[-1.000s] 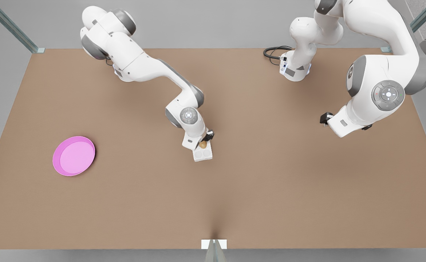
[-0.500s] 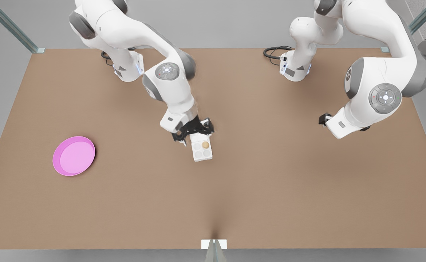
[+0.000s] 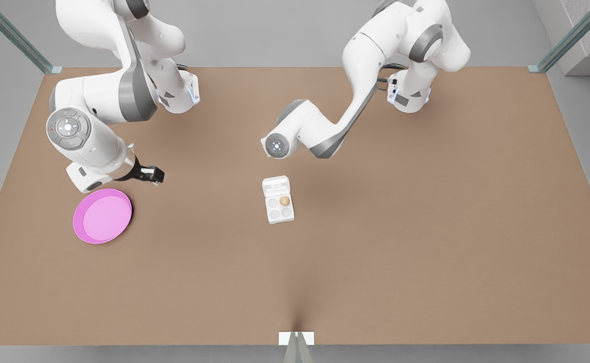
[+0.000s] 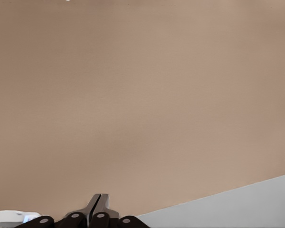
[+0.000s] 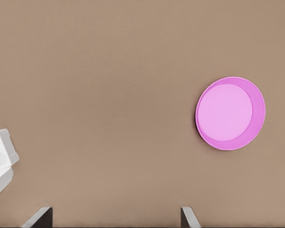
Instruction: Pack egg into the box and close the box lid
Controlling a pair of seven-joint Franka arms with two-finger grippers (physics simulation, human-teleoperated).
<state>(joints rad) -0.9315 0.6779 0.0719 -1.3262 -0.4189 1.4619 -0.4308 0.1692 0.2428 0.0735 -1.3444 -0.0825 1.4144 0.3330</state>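
On brown table (image 3: 375, 262), small white square egg carton (image 3: 281, 207) cradling smooth tan-brown oval egg (image 3: 285, 200) in far cup, front view's right; white hinged lid (image 3: 276, 185) flat open behind. Beyond, left gripper (image 4: 96, 209) clenched empty; right gripper (image 3: 150, 175) spread wide, near round pink plate (image 3: 77, 222).

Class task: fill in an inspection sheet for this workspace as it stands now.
Surface: brown table, no damage seen.
Job's things: egg sits in a cup of the box; lid open.
Clutter: pink plate, well apart from the box.
End effectors: right end effector open, near the plate; left end effector shut, over bare table.
Cables: dark cable by an arm base.
Surroundings: grey floor, frame posts at corners.
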